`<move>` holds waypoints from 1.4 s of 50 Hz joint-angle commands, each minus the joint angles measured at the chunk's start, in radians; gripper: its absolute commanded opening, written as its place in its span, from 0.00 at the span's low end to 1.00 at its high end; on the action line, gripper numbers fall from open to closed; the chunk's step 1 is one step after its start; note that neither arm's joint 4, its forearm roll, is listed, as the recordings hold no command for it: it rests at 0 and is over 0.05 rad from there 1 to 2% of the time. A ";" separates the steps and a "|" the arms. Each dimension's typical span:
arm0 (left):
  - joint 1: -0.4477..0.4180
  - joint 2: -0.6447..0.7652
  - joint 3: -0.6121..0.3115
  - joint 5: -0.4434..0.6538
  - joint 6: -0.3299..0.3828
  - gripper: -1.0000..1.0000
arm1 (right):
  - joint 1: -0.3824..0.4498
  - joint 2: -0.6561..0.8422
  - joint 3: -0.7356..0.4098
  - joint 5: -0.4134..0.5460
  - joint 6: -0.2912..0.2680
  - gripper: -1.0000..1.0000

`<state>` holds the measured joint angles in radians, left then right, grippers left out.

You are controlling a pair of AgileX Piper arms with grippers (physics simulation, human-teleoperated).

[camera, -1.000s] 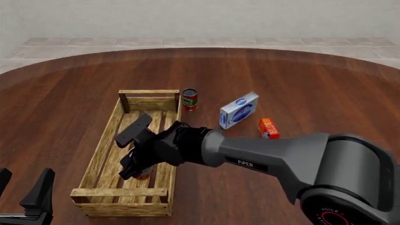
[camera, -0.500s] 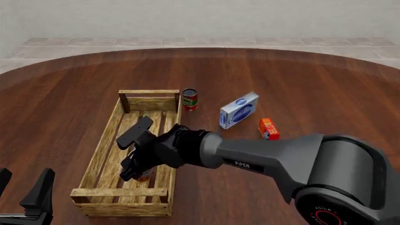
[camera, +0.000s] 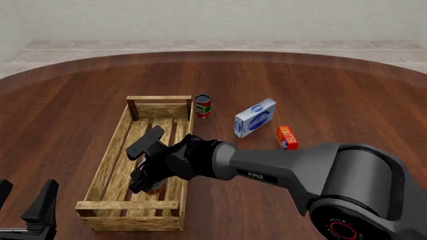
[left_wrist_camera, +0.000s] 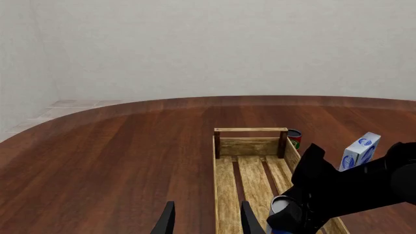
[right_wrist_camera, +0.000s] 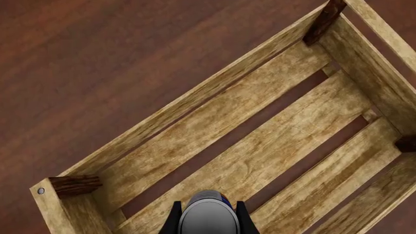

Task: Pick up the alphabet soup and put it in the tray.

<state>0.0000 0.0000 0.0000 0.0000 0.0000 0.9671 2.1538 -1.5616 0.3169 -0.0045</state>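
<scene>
The alphabet soup (right_wrist_camera: 209, 216) shows its pale silver top and a bit of blue label between the two fingers of my right gripper (right_wrist_camera: 208, 225), which is shut on it. From the front, my right gripper (camera: 145, 184) reaches down inside the tray (camera: 110, 150), near its front end. Only the can's orange bottom (camera: 155, 189) peeks out, low over the slats. I cannot tell if the can touches them. The can (left_wrist_camera: 281, 204) also shows in the left wrist view under the black arm. My left gripper (camera: 27, 210) stands open at the front left, off the tray.
A small red-and-green can (camera: 202, 105) stands just past the tray's far right corner. A blue-and-white box (camera: 255, 117) and a small orange box (camera: 287, 136) lie to the right of the tray. The right arm stretches across the table's front right.
The right gripper has sunk slightly inside the tray, still holding the can. The left arm has not moved.
</scene>
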 commanded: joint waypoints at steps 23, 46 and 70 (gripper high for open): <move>0.000 0.000 0.000 0.000 0.000 1.00 | -0.007 0.019 -0.018 -0.008 0.024 0.00; 0.000 0.000 0.000 0.000 0.000 1.00 | -0.011 0.038 -0.034 0.007 0.038 1.00; 0.000 0.000 0.000 0.000 0.000 1.00 | 0.002 0.021 -0.029 0.017 0.062 1.00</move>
<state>0.0000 0.0000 0.0000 0.0000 0.0000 0.9677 2.1817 -1.5912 0.3291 0.0514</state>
